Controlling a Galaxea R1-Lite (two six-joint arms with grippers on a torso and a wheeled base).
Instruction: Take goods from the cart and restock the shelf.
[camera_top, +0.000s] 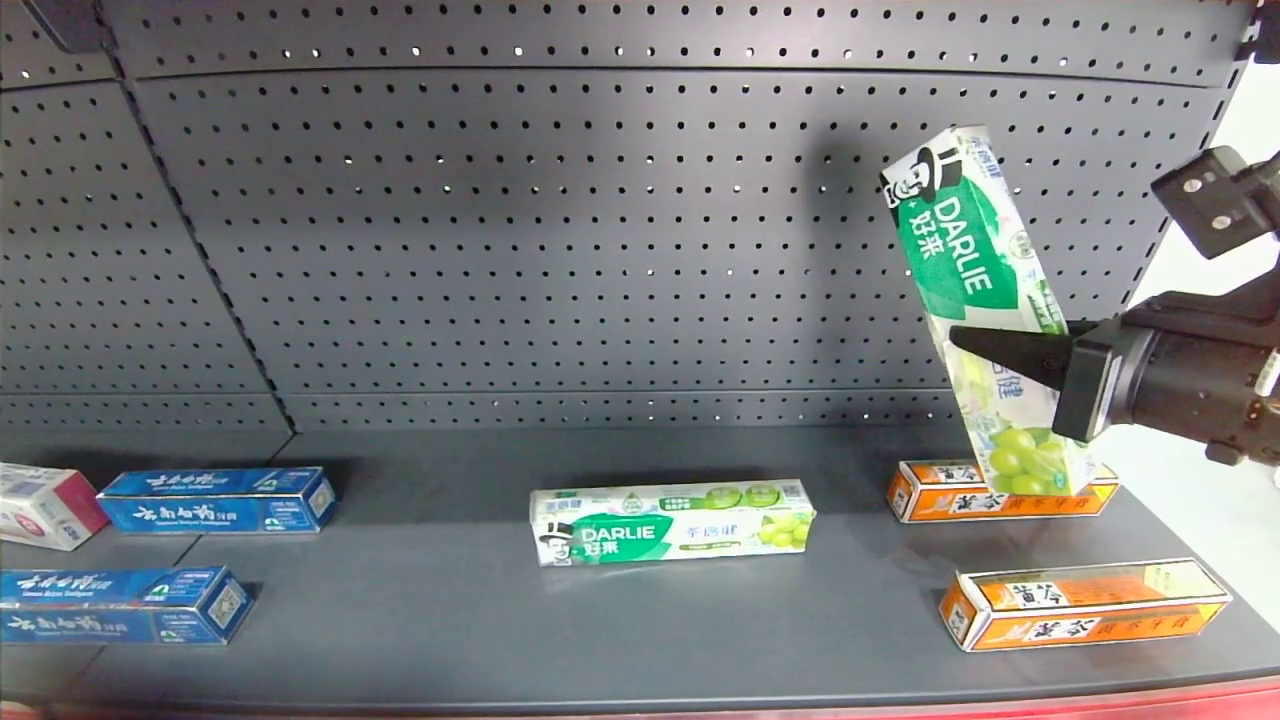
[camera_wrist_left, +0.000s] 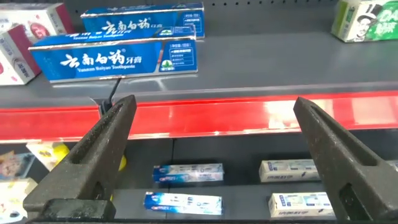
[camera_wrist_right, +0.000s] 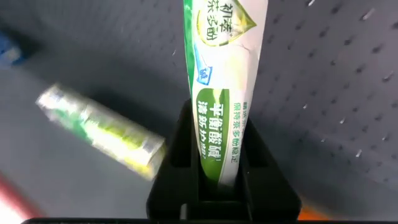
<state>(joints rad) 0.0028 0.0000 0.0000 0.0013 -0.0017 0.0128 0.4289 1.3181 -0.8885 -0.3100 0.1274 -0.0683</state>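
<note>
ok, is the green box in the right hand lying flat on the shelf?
No: the right hand holds the green toothpaste box tilted near upright, its lower end in the air.

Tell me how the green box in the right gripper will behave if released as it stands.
Likely drops: the green box is tall, narrow and tilted, lower end in the air. Probably stiff: the right gripper pinches it mid-length and it shows no bend.
</note>
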